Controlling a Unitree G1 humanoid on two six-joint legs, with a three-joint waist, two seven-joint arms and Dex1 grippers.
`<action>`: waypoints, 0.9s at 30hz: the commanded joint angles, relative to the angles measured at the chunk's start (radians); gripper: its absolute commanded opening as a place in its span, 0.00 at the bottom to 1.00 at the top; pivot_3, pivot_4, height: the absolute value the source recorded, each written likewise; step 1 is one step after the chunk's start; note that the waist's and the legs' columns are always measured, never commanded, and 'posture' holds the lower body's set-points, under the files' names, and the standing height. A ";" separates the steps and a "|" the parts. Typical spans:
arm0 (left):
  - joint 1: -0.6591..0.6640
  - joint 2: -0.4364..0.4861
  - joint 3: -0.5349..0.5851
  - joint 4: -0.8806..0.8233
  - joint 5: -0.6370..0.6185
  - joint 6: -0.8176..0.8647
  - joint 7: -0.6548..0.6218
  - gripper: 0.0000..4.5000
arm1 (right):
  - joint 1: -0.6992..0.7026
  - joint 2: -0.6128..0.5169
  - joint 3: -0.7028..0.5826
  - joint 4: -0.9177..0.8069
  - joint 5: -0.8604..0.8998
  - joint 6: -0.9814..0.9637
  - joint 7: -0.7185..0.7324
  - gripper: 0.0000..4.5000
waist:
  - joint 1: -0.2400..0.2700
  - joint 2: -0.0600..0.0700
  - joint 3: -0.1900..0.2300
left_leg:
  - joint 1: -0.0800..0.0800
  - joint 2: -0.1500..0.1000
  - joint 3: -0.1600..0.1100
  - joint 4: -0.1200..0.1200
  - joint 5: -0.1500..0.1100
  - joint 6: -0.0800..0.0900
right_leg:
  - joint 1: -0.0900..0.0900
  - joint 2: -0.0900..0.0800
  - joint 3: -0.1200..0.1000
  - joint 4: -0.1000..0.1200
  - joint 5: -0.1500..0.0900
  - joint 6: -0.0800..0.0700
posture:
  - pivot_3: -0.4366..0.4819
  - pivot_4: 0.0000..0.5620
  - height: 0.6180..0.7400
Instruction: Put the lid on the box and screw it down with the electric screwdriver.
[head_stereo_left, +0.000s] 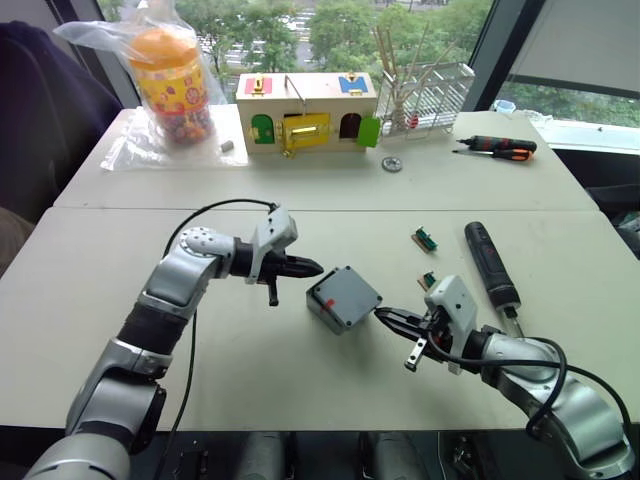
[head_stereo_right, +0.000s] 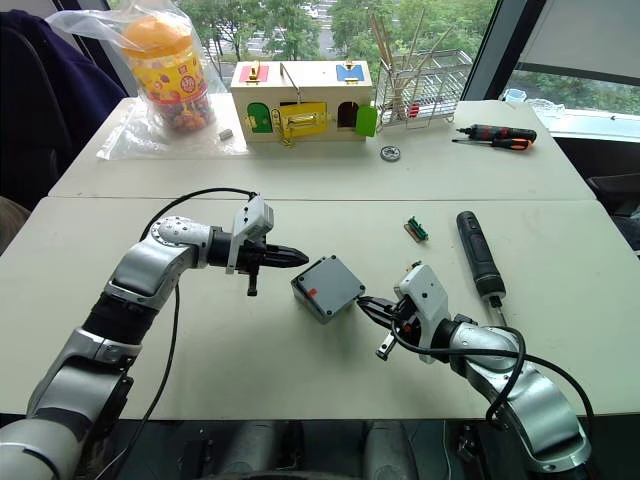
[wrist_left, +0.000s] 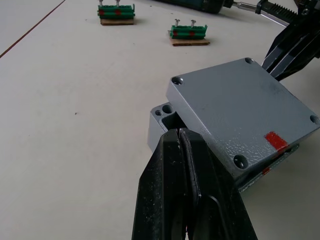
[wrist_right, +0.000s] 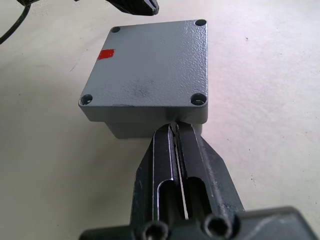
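On the near white table (head_stereo_left: 120, 290), the box (wrist_left: 159, 125) sits between the two arms, with the lid (head_stereo_left: 345, 294) lying on top of it but skewed: in the left wrist view one box corner with its screw hole shows bare beside the lid's edge. Step in hand, as I judge it: squaring the lid onto the box; no screwing yet.

The left arm reaches in from the box's left, forearm level, its left gripper (head_stereo_left: 303, 267) clenched to a point and empty, tip at the box's exposed corner. The right arm comes in low from the box's right, its right gripper (head_stereo_left: 397, 320) also pressed shut on nothing, tip against the box wall just under the lid's rim.

The electric screwdriver (head_stereo_left: 490, 264) lies released on the table to the right of the box, beyond the right gripper, untouched. Two small green terminal blocks (head_stereo_left: 424, 239) lie between the box and the screwdriver.

Next move probably calls for opposed nudges to line up the lid's corner holes with the box's holes, then freeing the right gripper to fetch the screwdriver. No screws are in the lid's holes yet.
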 joint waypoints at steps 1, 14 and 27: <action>-0.026 -0.004 -0.007 0.005 0.017 -0.040 -0.001 0.00 | -0.015 0.008 -0.003 -0.044 0.016 0.000 -0.004 0.01 | 0.000 0.000 0.000 | 0.000 0.000 0.000 0.000 0.000 0.000 | 0.000 0.000 0.000 0.000 0.000 0.000 | 0.48 0.27 0.76; -0.008 -0.015 -0.009 -0.026 0.003 -0.019 -0.020 0.00 | -0.055 0.029 0.030 -0.037 0.015 0.010 -0.007 0.01 | 0.000 0.000 0.000 | 0.000 0.000 0.000 0.000 0.000 0.000 | 0.000 0.000 0.000 0.000 0.000 0.000 | 0.48 0.27 0.76; 0.004 -0.019 -0.002 -0.036 -0.001 -0.006 -0.009 0.00 | -0.083 0.038 0.045 -0.029 0.013 0.015 -0.006 0.01 | -0.001 0.000 0.000 | 0.000 0.000 0.000 0.000 0.000 0.000 | 0.000 0.000 0.000 0.000 0.000 0.000 | 0.48 0.27 0.76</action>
